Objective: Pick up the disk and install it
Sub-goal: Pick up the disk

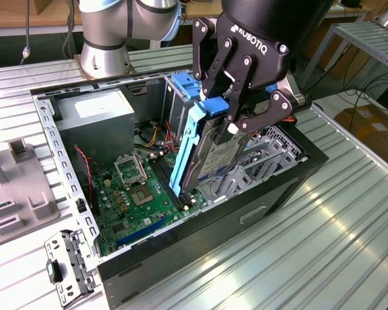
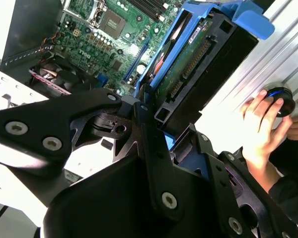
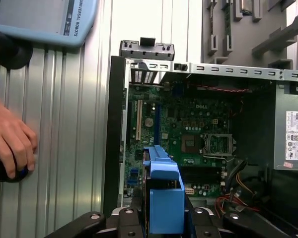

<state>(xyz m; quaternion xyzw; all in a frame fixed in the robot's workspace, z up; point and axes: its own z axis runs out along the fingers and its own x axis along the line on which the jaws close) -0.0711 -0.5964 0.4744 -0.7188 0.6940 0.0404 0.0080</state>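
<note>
Your disk (image 1: 212, 154) hangs tilted on edge over the open case (image 1: 265, 194), with its blue rail (image 1: 186, 148) turned toward the board (image 1: 132, 194); its lower end is about level with the case's open top, well above the board and just beside the grey cage (image 1: 278, 147). The pincer (image 1: 234, 124) is pinching the disk at its upper end, fingers pressed onto its sides just below the blue tab.

The grip is at one end only, so I judge the disk could pivot or slip if it meets resistance. At this tilt the low corner could strike the board or its slots. A rail out of line with the cage could catch on the cage's edge and jam. The loose cables (image 1: 156, 137) near the bay could snag.

In the first wrist view your hand (image 3: 10, 141) rests on a black knob (image 3: 0, 171) on the tabletop (image 1: 349, 219), near the case; a wide swing of the arm could reach it.
</note>
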